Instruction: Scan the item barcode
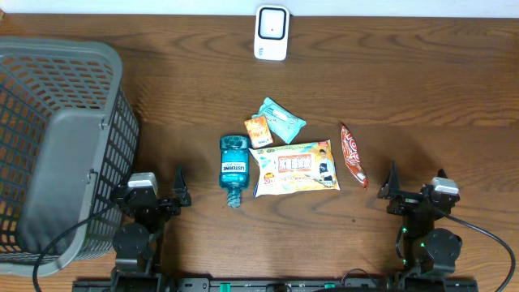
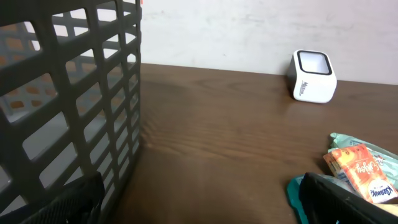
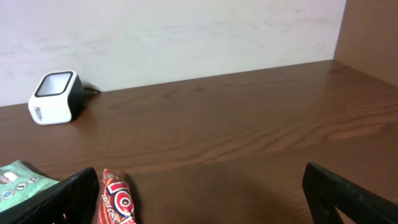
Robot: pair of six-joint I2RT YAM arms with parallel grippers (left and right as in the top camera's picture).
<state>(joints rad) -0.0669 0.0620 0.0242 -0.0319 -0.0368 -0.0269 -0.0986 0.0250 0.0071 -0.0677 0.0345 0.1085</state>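
Looking down from overhead, the scanner (image 1: 271, 33) stands at the far edge of the counter (image 1: 422, 89), well apart from the goods. These lie mid-counter: a bottle (image 1: 233, 169) on its side, just beside a snack pack (image 1: 294, 168); an orange box (image 1: 257, 130) and a teal packet (image 1: 281, 119) touching each other behind them; a red wrapper (image 1: 353, 154) to the right. A basket (image 1: 57, 146) fills the left side, close against the left gripper (image 1: 152, 195). The right gripper (image 1: 415, 191) sits near the wrapper. Both are spread wide, empty.

In the left wrist view the basket wall blocks the left half; the scanner shows beyond bare wood, with the box and packet at lower right.

In the right wrist view the wrapper and packet lie at lower left, and bare wood runs up to the scanner.
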